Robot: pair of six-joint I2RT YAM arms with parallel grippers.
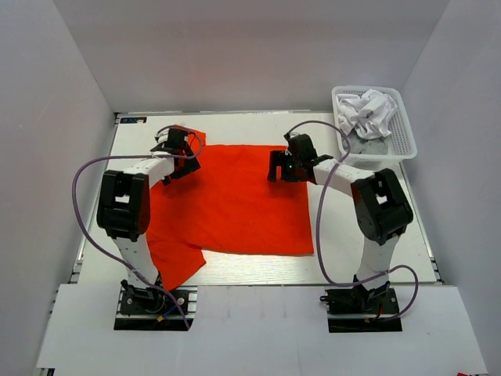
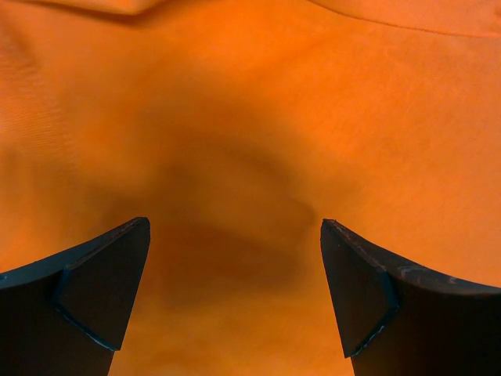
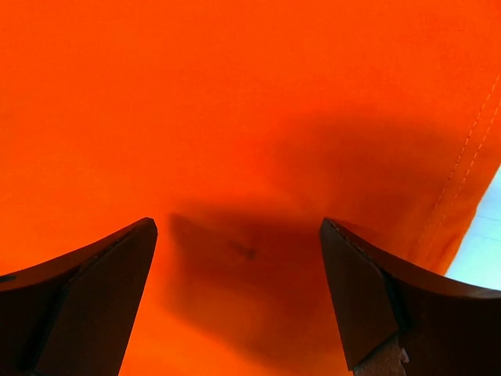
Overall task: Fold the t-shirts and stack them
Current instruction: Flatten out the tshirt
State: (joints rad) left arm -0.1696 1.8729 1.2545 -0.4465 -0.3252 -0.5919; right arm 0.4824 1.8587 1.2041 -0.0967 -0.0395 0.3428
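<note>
- Orange-red t-shirt lies spread flat mid-bench, roughly rectangular, with one sleeve poking out at the near-left corner beside the left arm's base.
- Bench is pale, bare along the near edge and to the right of the shirt.
- Left arm: upper link rises from the base, elbow bent, forearm reaching forward and right, ending over the shirt's far-left corner.
- Left pincer points down at the cloth. In the wrist view its fingers stand wide apart with only orange fabric showing between them, nothing gripped.
- Right arm: elbow high, forearm angled left and forward, ending above the shirt's far-right part, near its far edge.
- Right pincer also has its fingers spread wide, with cloth below and a stitched hem at the right of its wrist view. Holds nothing.
- White lattice basket sits at the far-right corner, well apart from the orange shirt.
- White and grey t-shirts are crumpled inside the basket.
</note>
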